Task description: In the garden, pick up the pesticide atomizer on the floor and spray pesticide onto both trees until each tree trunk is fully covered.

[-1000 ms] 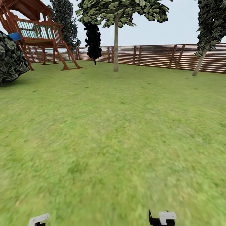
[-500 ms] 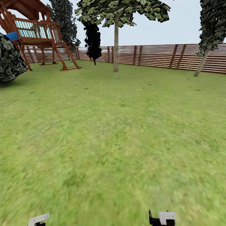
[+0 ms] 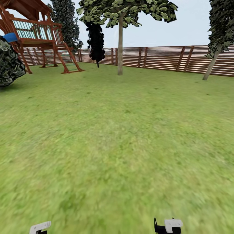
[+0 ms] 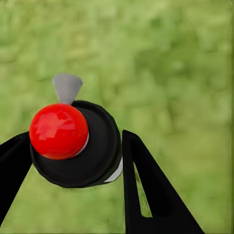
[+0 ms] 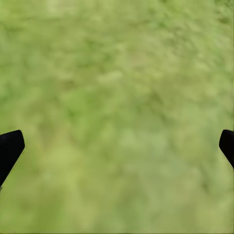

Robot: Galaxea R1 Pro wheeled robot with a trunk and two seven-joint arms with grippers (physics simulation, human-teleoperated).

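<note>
My left gripper (image 4: 75, 137) is shut on the pesticide atomizer (image 4: 95, 158), a black round body with a red ball top (image 4: 58, 130) and a grey nozzle (image 4: 67, 87), held above grass. My right gripper (image 5: 120, 144) is open, with nothing but blurred grass between its black fingertips (image 5: 9, 148). Far ahead on the lawn (image 3: 117, 136) stand two trees. One has a straight trunk (image 3: 120, 48) at the middle back. The other has a leaning trunk (image 3: 210, 66) at the back right. No white specks show on either trunk. White wrist parts of both arms (image 3: 39, 227) (image 3: 170, 225) peek in at the bottom.
A brown slatted fence (image 3: 159, 58) runs along the back. A wooden play tower (image 3: 39, 35) and a dark shrub (image 3: 9, 65) stand at the back left, with dark conifers (image 3: 96, 40) behind. Open grass stretches from me to the trees.
The whole head view has crept forward and shifted slightly, so the camera moved. The trees look a little nearer. Both arms keep their place in the picture.
</note>
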